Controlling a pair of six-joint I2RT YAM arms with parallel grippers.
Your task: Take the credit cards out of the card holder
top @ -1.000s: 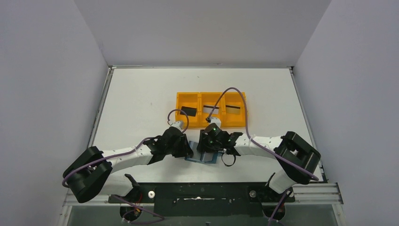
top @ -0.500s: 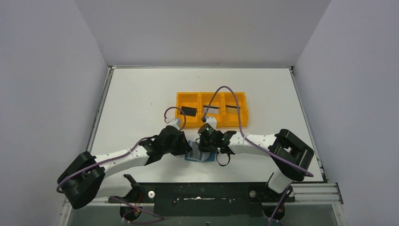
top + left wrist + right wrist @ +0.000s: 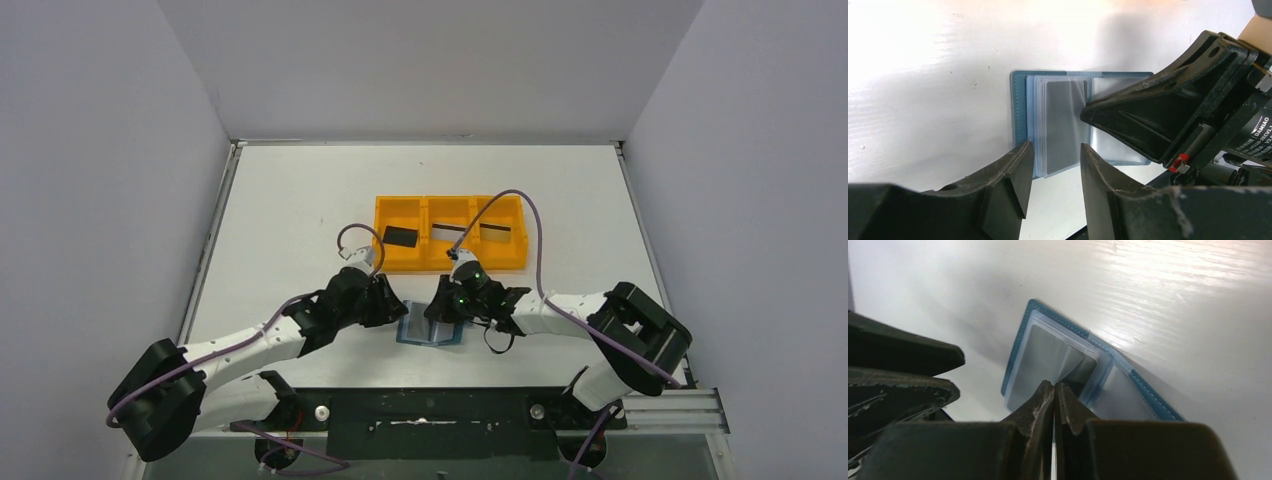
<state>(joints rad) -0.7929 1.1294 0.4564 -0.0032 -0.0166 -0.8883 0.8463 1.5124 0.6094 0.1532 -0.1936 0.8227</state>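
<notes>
Orange tray (image 3: 405, 262) already holds three credit cards (image 3: 447, 232), one per compartment: a black card (image 3: 400, 237) at the left, silver-grey in the middle, a silver-grey card (image 3: 495, 233) with a black stripe at the right. By that you look well along, yet the card holder (image 3: 1020, 100) lies open on the table near the tray, between both grippers, and its clear sleeves may hide more. Your right gripper (image 3: 1054, 385) is clenched, tips meeting at a lifted grey leaf (image 3: 1075, 365); whether a card is caught I cannot tell. Your left gripper (image 3: 1055, 150) stands parted astride the sleeves' edge, gripping nothing. Teal cover, pale blue-grey pockets
</notes>
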